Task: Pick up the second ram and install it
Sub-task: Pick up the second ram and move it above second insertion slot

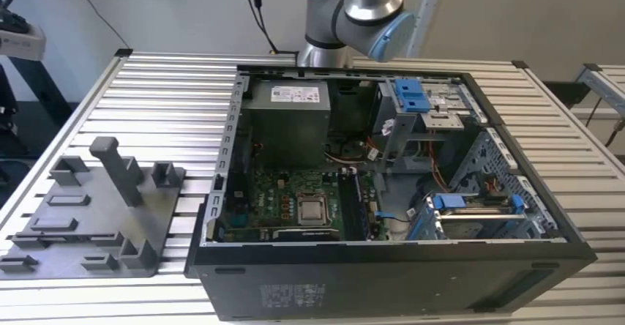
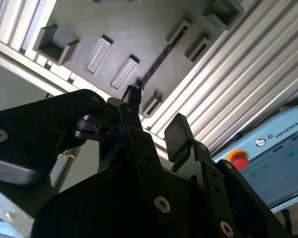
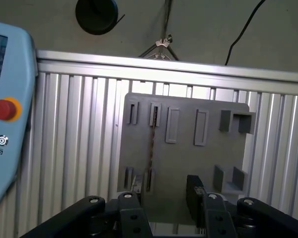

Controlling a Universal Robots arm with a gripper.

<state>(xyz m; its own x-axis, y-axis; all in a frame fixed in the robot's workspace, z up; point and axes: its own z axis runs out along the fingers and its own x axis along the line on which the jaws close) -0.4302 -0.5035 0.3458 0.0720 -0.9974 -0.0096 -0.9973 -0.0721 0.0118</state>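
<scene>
Standing on its long edge in the slots of the grey fixture plate (image 3: 188,158), the second ram (image 3: 151,144) is seen from above as a thin dark line in both wrist views. That plate lies on the slatted table (image 1: 176,91), to the exterior view's left of the open computer case (image 1: 391,277).

Little more than an edge is offered to the fingers, so the grasp is judged to be unforgiving. In the first wrist view the stick's line lies nearer to one fingertip (image 3: 134,191) than to the other. If that offset is real and not an effect of the camera's angle, the top edge could be struck by that finger on the way down. The stick could then be tilted or jammed in its slots. The raised slot walls beside it could also be hit. If the stick were pinched off its middle, it could swing in the grip and be presented askew to the socket in the case.

The gripper (image 3: 164,193) is held well above the plate, pointing down at it. Its fingers are spread apart, and nothing is held between them. In the exterior view, a joint of the arm (image 1: 352,6) is seen at the far side, behind the case.
</scene>
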